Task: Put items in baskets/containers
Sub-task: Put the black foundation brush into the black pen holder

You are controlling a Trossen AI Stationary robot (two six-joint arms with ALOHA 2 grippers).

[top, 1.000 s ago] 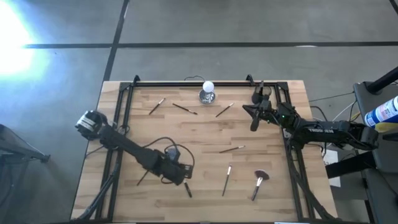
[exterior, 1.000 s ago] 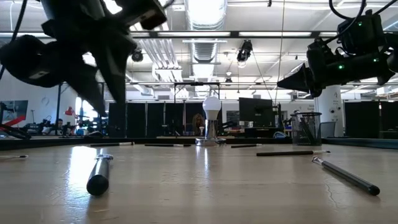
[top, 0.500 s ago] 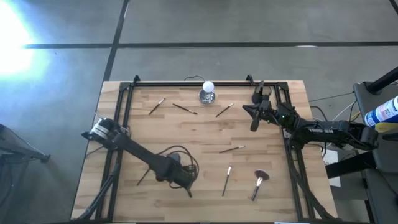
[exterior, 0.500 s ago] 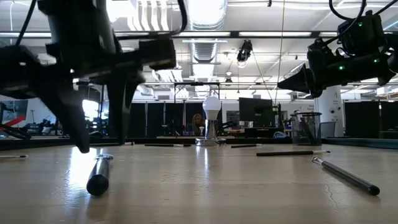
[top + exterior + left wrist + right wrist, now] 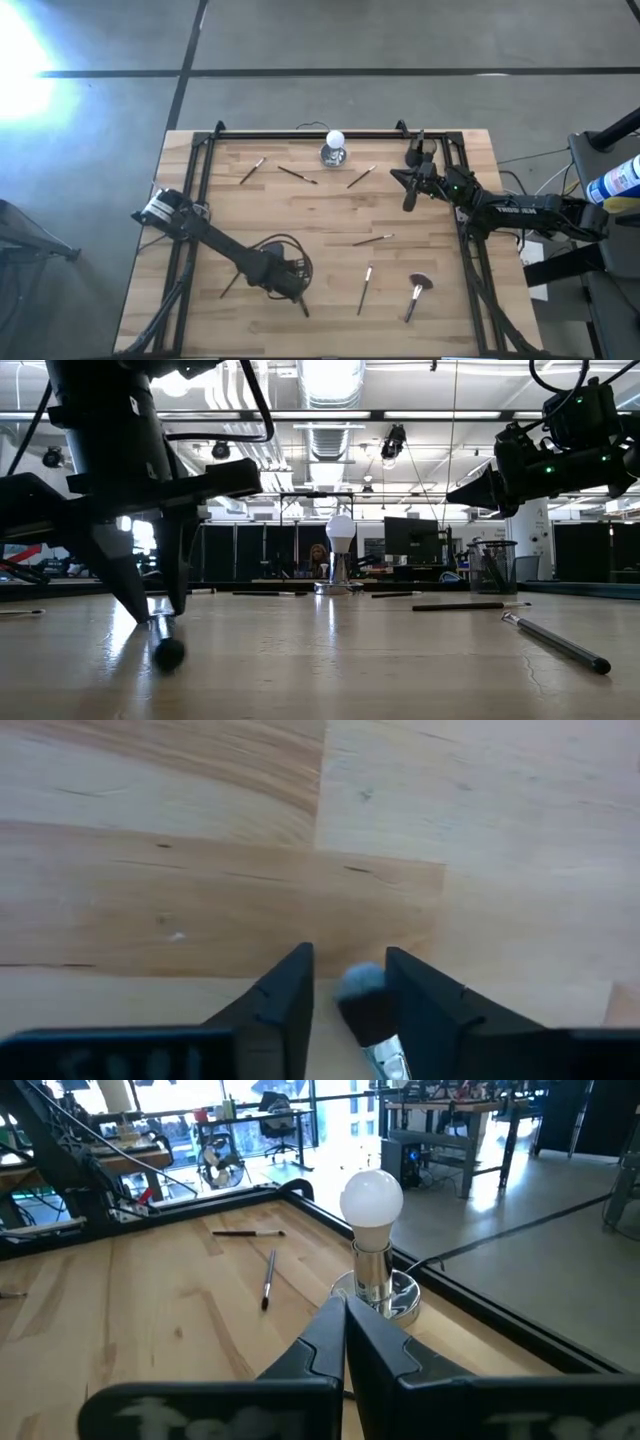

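left gripper (image 5: 348,988) | down on table, fingers parted astride black brush (image 5: 368,1015), not clamped | right gripper (image 5: 344,1342) | closed, empty, raised

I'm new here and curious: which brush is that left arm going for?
Look at the table's near edge, left of centre, where the left gripper points down. Between its fingers lies a dark-handled brush; unlike the other scattered brushes, it is the only one straddled.

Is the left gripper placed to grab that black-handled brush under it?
Probably yes. The left gripper is down at the table with its fingers straddling the brush, and they have not clamped it yet.
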